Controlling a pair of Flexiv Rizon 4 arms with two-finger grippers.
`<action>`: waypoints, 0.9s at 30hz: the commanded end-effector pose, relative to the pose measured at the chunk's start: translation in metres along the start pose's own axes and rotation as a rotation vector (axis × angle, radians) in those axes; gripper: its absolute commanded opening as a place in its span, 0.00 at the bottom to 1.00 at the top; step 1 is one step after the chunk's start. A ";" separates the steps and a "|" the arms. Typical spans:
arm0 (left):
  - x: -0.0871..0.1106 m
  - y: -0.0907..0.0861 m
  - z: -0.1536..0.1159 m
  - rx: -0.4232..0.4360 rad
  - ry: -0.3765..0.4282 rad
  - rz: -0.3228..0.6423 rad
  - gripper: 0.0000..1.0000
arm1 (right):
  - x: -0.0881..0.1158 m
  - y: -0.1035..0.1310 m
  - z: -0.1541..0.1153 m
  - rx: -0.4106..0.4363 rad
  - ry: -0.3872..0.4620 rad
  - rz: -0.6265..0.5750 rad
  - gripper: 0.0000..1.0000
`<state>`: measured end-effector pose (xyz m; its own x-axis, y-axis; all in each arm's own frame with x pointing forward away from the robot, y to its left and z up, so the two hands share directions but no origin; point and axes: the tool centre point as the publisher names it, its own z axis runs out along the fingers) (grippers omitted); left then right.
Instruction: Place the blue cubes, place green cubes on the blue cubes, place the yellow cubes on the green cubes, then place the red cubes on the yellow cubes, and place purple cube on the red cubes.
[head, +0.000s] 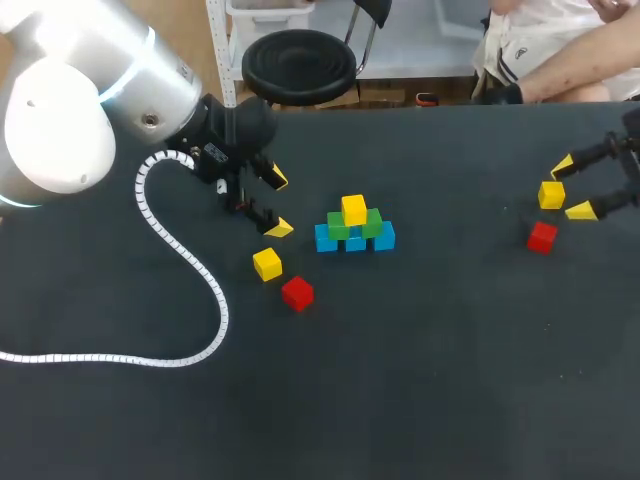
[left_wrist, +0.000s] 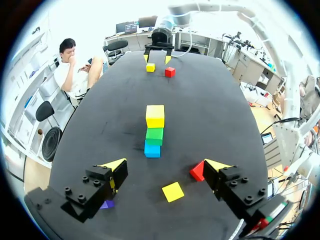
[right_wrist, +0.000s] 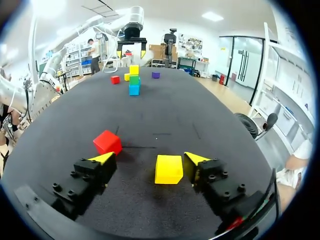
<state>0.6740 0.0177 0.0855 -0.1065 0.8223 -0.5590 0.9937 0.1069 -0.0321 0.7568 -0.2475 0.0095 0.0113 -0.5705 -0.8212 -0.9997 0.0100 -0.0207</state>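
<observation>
The stack stands mid-table: blue cubes (head: 355, 241) at the base, green cubes (head: 339, 227) on them, one yellow cube (head: 353, 209) on top. Another yellow cube (head: 267, 263) and a red cube (head: 297, 292) lie loose to its left. My left gripper (head: 278, 203) hangs open above them, holding nothing (left_wrist: 166, 164). A purple cube (left_wrist: 106, 204) lies under one of its fingers. At the far right my right gripper (head: 574, 188) stands open around a third yellow cube (right_wrist: 168, 169), with a gap at one finger. A second red cube (right_wrist: 107, 142) lies just beside it.
A white coiled cable (head: 185, 270) loops across the table's left part from my left arm. Bare dark tabletop (head: 420, 380) spreads in front of the stack and between the stack and the right-hand cubes.
</observation>
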 end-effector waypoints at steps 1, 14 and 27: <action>0.001 0.000 0.000 0.000 -0.002 0.002 1.00 | 0.004 -0.003 0.002 -0.011 -0.013 0.005 0.53; 0.001 0.000 0.000 0.000 -0.002 0.002 1.00 | -0.001 0.001 0.000 -0.007 -0.025 -0.038 1.00; 0.001 0.000 0.000 0.000 -0.002 0.002 1.00 | 0.008 -0.019 -0.008 -0.012 -0.022 -0.055 1.00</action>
<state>0.6740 0.0177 0.0855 -0.1065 0.8223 -0.5590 0.9937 0.1069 -0.0321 0.7648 -0.2576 0.0127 0.0659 -0.5589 -0.8266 -0.9975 -0.0147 -0.0696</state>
